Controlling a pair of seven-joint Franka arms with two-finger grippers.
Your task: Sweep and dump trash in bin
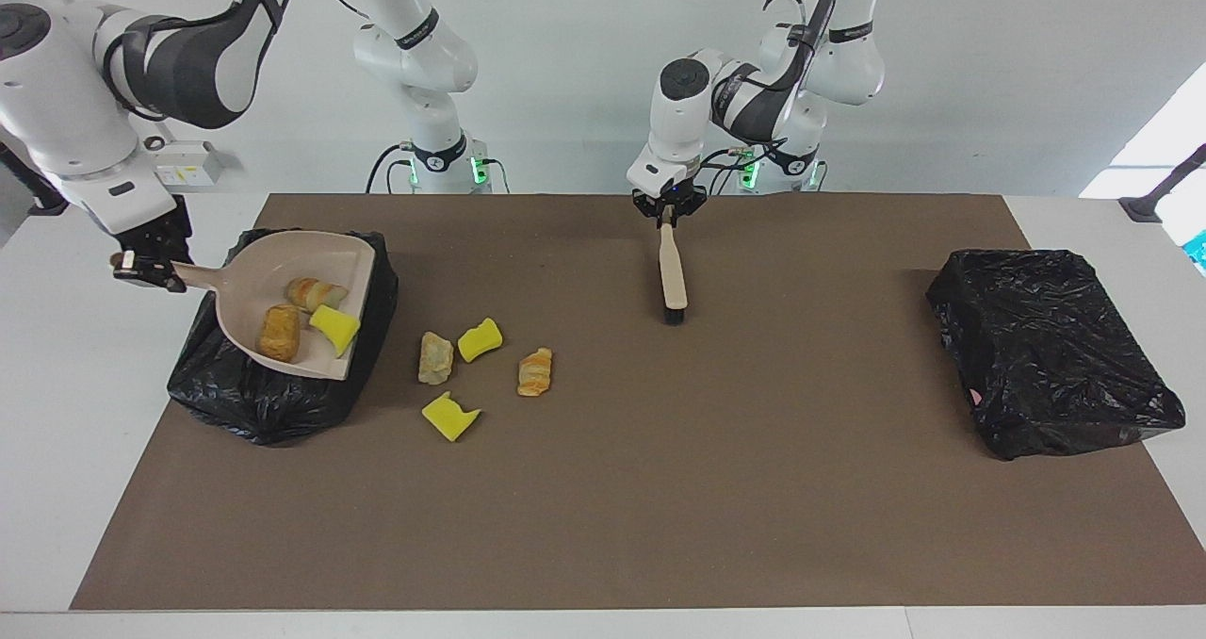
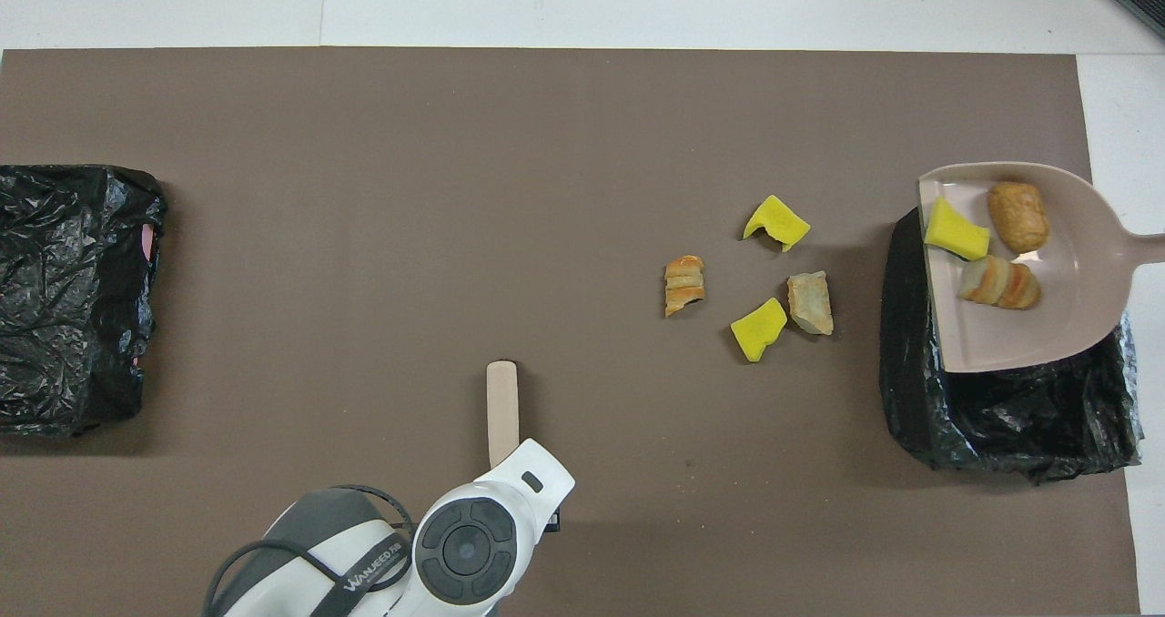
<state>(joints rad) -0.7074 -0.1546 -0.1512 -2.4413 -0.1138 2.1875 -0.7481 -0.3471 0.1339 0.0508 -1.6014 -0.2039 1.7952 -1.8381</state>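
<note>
The surface (image 1: 660, 488) is covered by a matt brown mat that looks like smooth paper or felt. Both bins, the one under the dustpan (image 1: 273, 394) and the other one (image 1: 1055, 356), are lined with crinkled black plastic film that shines in places. The dustpan (image 1: 250, 276) looks like smooth beige plastic with a soft sheen. The brush (image 1: 672, 276) has a similar pale, smooth handle and dark bristles. The yellow sponge chunks (image 1: 450, 417) look porous and matt; the pastry pieces (image 1: 534, 373) look ridged and faintly glazed. The arms' shells are glossy white plastic.
</note>
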